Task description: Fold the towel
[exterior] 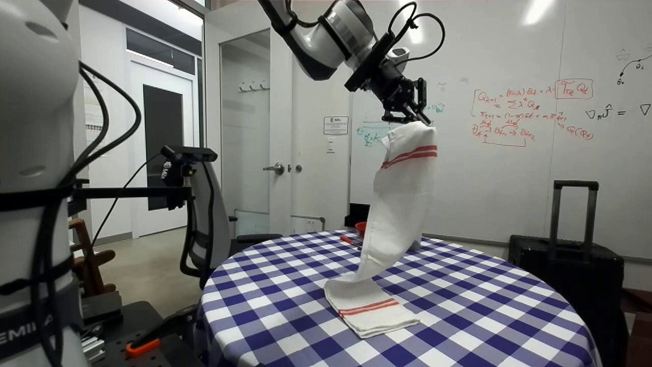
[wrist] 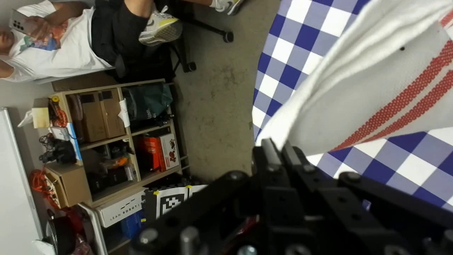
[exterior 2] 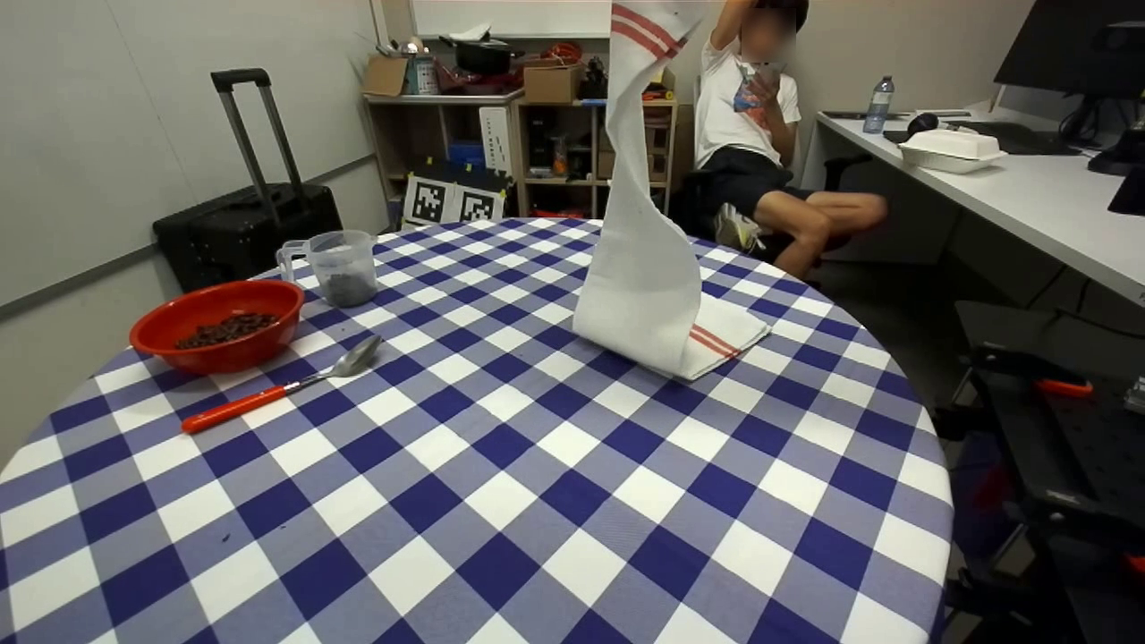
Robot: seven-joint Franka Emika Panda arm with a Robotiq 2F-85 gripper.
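I have my claw (wrist: 277, 144) clamped narrow on a gathered bit at one end of the towel (exterior: 400, 204), up above the blue-and-white checked bench (exterior: 473, 306). From my grip the towel drops past a pair of red stripes (wrist: 391, 103) and hangs long and a little twisted until it meets the bench, where it bends and lies flat. That lower end, with stripes of its own, rests well inside the round edge; in an exterior view it sits closer to the edge by the seated person (exterior 2: 747, 112) than to the edge by the black suitcase (exterior 2: 241, 233). Its outer border looks layered, though I can't count the layers. In the wrist view a small dark speck (wrist: 402, 48) shows on the towel close to my claw. Over by that suitcase edge stands a red bowl (exterior 2: 210, 358) with dark bits (exterior 2: 228, 331) in it, and just beside it a clear cup (exterior 2: 344, 250) with a handle, grey stuff (exterior 2: 347, 291) in its bottom; I can't tell what. A spoon (exterior 2: 259, 402) lies near the bowl, its red-orange handle toward the bench's edge, its metal end toward the middle, well apart from the towel.
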